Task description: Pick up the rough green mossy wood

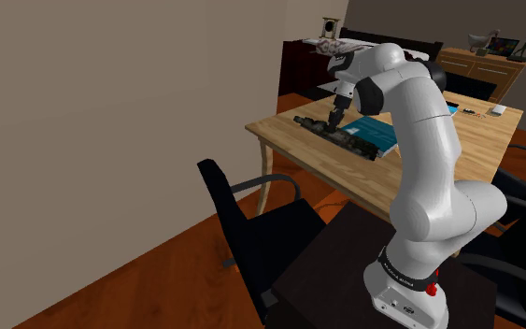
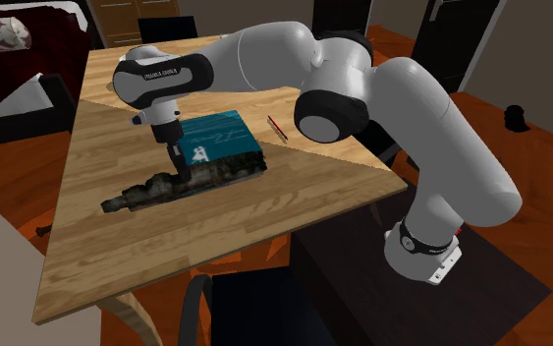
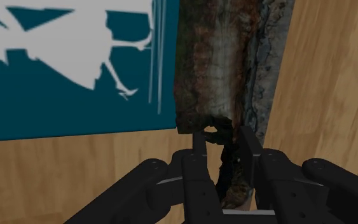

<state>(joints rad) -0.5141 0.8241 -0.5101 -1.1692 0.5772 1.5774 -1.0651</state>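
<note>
The jaws clasp the mossy wood (image 2: 181, 183) lying against the teal book (image 2: 217, 138)

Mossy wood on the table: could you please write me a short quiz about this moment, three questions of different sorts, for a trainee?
1. True or false: the mossy wood lies on the floor.
2. What lies beside the wood? A) a teal book B) a mug C) a plate
3. Fill in: the gripper is shut on the ___.
Key: 1 false, it lies on the wooden table; 2 A; 3 mossy wood.
</note>
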